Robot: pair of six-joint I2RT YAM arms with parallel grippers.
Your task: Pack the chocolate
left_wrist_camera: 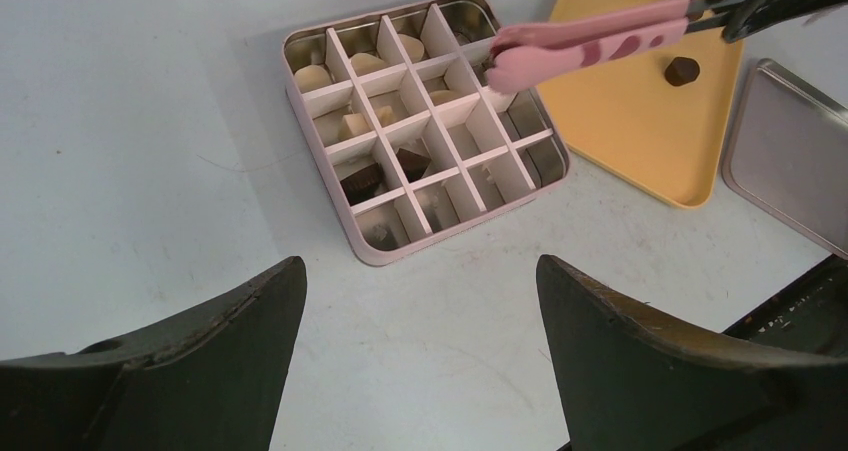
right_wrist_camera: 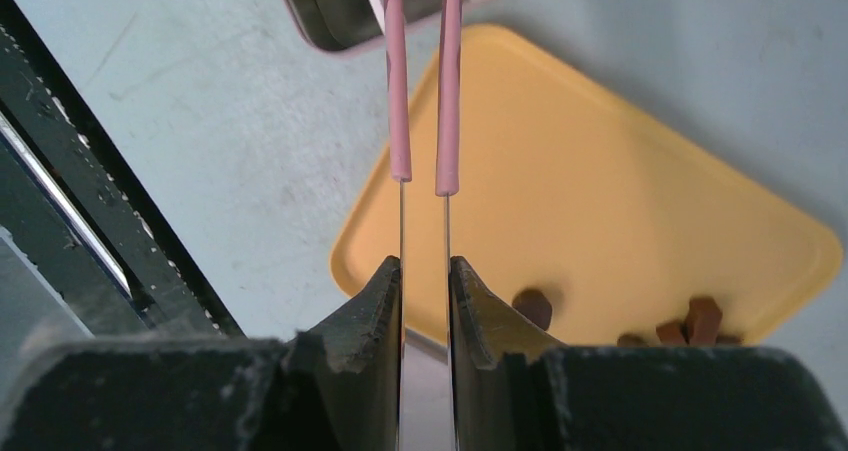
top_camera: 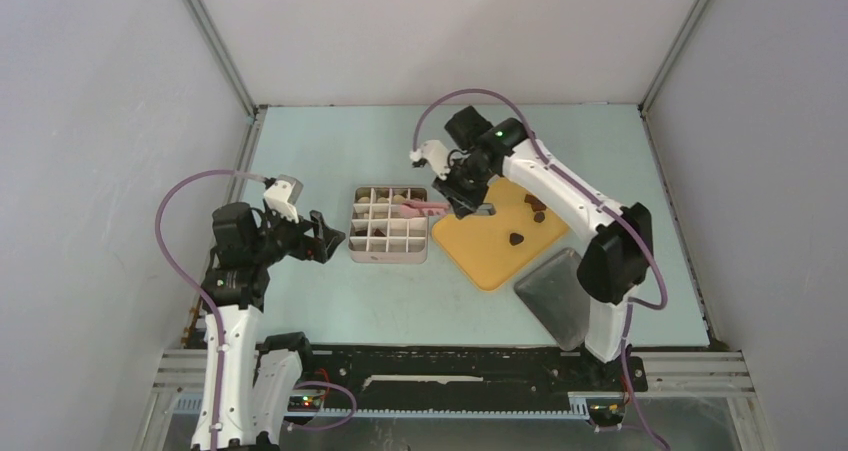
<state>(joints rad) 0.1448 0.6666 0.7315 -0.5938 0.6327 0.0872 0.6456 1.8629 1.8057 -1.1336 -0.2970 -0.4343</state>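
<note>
A pink-rimmed box with a white grid holds chocolate: cream pieces in its far cells and dark pieces nearer. More dark chocolate lies on the yellow tray. My right gripper is shut on pink tongs. The tongs' tips are a little apart over the box's right-hand cells. Whether a piece sits between them is hidden. My left gripper hangs open just left of the box, holding nothing.
A grey metal lid lies right of the tray's near corner, close to the right arm's base. The black rail at the table's near edge shows in the right wrist view. White walls close in the table.
</note>
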